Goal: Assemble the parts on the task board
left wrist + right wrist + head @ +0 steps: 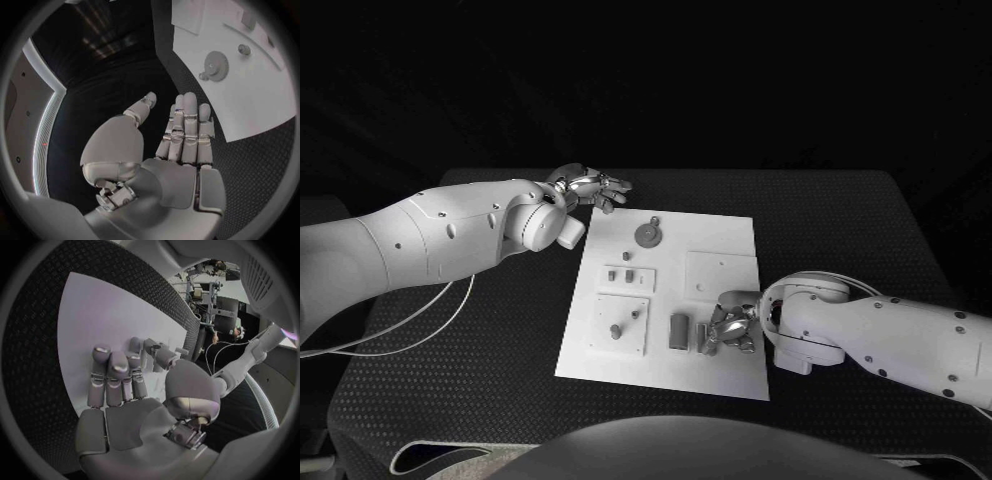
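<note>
1. Fingers of the right hand are curled well above the task board near its near-right corner, beside an upright oblong part; whether they are gripping anything, I cannot tell.
2. Left hand is hovering open (fingers apart) off the board's far-left corner, over the bench.
3. That part's long axis is running near-to-far; closing across its short sides seems wisest.
</note>
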